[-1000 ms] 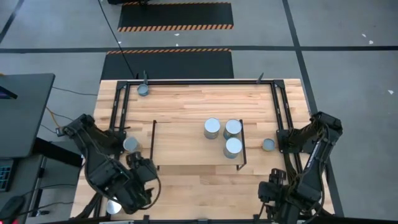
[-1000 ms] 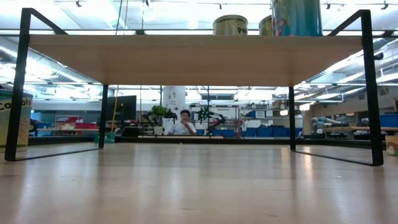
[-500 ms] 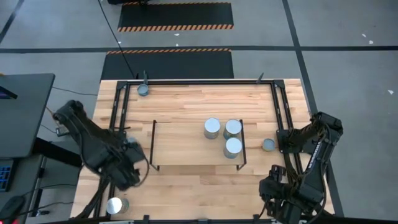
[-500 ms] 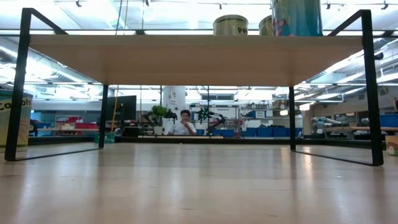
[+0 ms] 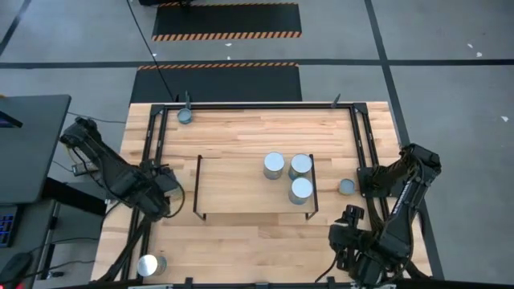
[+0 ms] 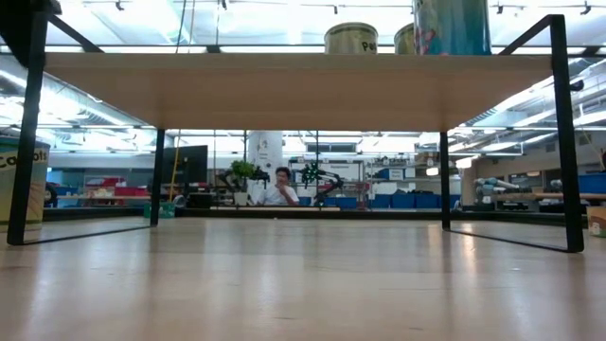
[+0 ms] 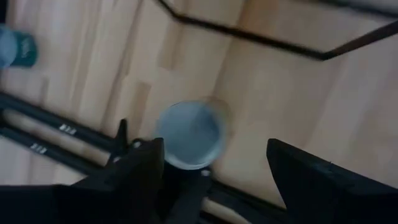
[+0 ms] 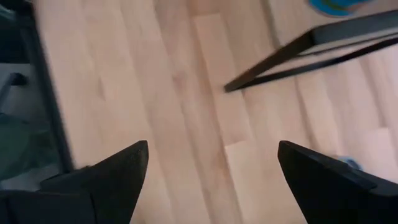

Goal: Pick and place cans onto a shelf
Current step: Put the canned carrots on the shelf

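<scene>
My left gripper is open and hangs over a silver-grey can that stands on the table just left of the shelf. In the left wrist view the can's round top shows between the fingers, close to one of them. Three cans stand on the shelf's right part. Other cans stand on the table at the far left, the near left and right of the shelf. My right gripper is open and empty at the near right.
A black rail frame edges the table on the left, far and right sides. The shelf's black wire end frames stand on the tabletop. The shelf's left part is bare wood. A person sits far off in the room.
My left gripper has gone from the table's near left corner toward the far edge, and now stands over the can beside the shelf's left end. The can at the near left corner has stayed where it was and now shows uncovered.
</scene>
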